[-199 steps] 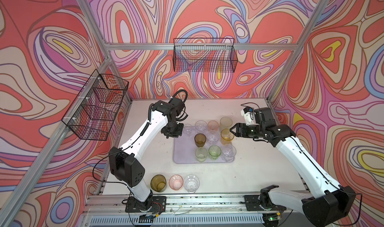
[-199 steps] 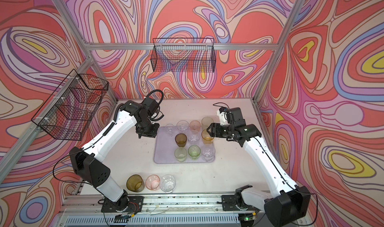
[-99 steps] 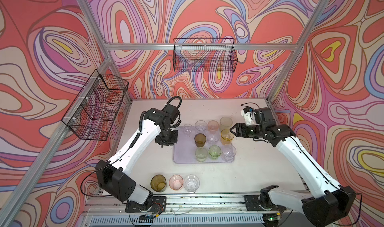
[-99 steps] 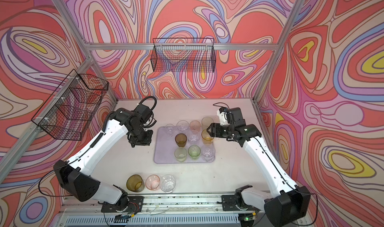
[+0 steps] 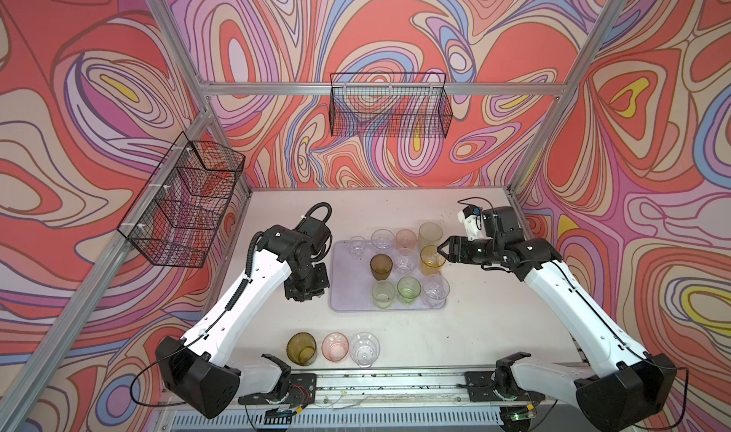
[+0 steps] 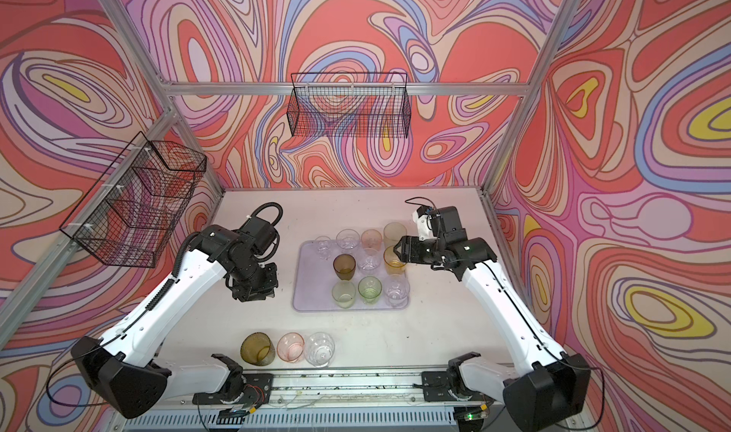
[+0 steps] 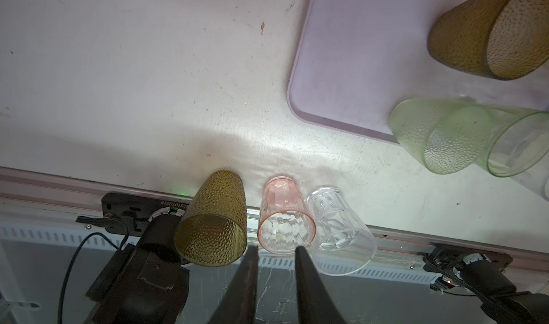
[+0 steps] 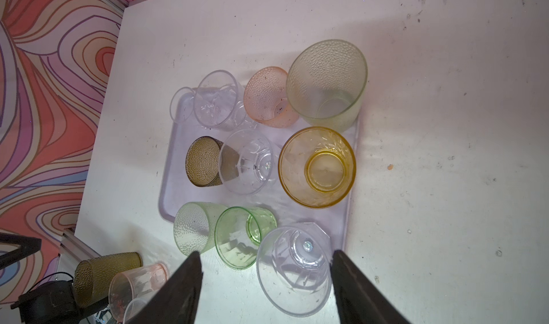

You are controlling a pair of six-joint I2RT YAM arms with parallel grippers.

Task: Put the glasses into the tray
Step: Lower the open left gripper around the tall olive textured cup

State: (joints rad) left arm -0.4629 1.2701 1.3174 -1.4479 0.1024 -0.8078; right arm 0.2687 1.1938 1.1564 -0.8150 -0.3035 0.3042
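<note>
My left gripper [image 7: 275, 249] has withdrawn to 9 o'clock of the tray [image 5: 348, 285], narrowly parted, empty; right gripper [image 5: 441, 251] gapes idle; three glasses [image 5: 334, 347] at 6 o'clock remain.

Both arms bent, grippers empty.
Left gripper [image 7: 276, 248] points down, jaws barely apart; right gripper [image 8: 266, 252] slanted down, jaws wide.

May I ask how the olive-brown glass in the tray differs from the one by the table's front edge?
The tray glass stands on the lilac tray; the front glass stands on the bare table beside a pink glass. The tray glass looks browner, the front glass yellower. Both are dimpled, upright and not gripped.
</note>
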